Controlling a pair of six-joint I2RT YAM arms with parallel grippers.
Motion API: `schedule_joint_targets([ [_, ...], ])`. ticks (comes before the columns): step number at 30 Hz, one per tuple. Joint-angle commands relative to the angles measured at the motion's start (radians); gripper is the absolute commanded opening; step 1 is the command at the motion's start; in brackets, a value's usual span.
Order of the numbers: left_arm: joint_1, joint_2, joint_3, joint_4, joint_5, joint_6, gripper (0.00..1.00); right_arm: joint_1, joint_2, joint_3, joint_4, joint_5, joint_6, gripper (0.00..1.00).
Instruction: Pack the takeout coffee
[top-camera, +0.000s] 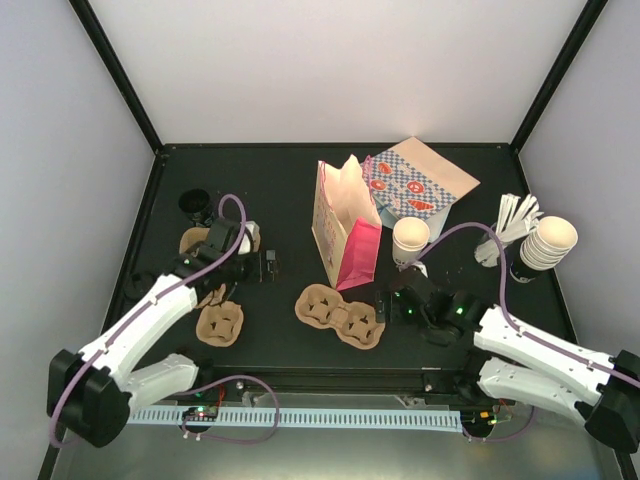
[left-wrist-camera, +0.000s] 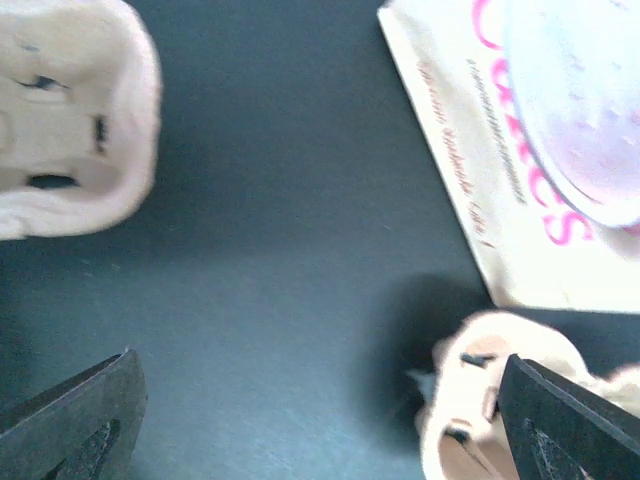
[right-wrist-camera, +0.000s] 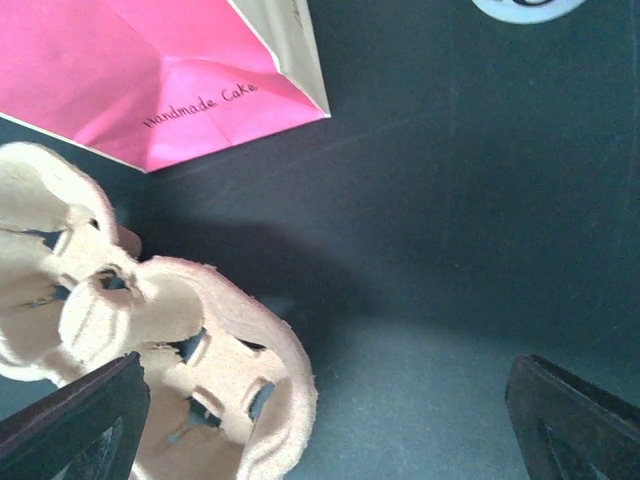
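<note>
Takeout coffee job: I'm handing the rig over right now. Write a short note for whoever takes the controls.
Left gripper: open, empty, low over the left side of the table.
Right gripper: open, empty, low beside the two-cup carrier.
Takeout coffee cup: upright on the table, just right of the standing pink bag, not in any carrier.
Done: no packing visible.
Left: grasp the cup and pack it, probably carrier first, then bag.

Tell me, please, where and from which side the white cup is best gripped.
Probably its side wall below the rim, from the near right with the right gripper: the white cup stands upright with its mouth open, and the bag stands close on its left.
</note>
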Motion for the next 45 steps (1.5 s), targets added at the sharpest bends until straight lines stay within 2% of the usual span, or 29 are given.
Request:
schedule_joint_targets([
  [1,-0.061,-0.087,-0.063,0.088,0.111,-0.073,0.99,-0.004,0.012,0.021,-0.036,0.020,0.022,1.00],
  [4,-0.086,-0.110,-0.083,0.101,0.132,-0.063,0.99,-0.004,0.003,0.033,-0.066,0.054,0.064,1.00],
  [8,-0.087,-0.137,-0.082,0.102,0.143,-0.030,0.99,0.001,0.072,0.110,-0.143,0.068,0.140,1.00],
  [13,-0.087,-0.191,-0.074,0.079,0.074,-0.015,0.99,0.074,0.170,0.201,-0.176,0.102,0.194,1.00],
  [25,-0.082,-0.267,-0.106,0.120,-0.025,-0.014,0.99,0.186,0.385,0.335,-0.116,0.068,0.309,1.00],
  [32,-0.082,-0.255,-0.107,0.145,0.018,0.017,0.99,0.207,0.453,0.343,-0.056,0.042,0.371,0.98],
  [45,-0.081,-0.286,-0.113,0.154,-0.013,0.054,0.99,0.229,0.591,0.394,-0.047,0.016,0.417,0.93],
])
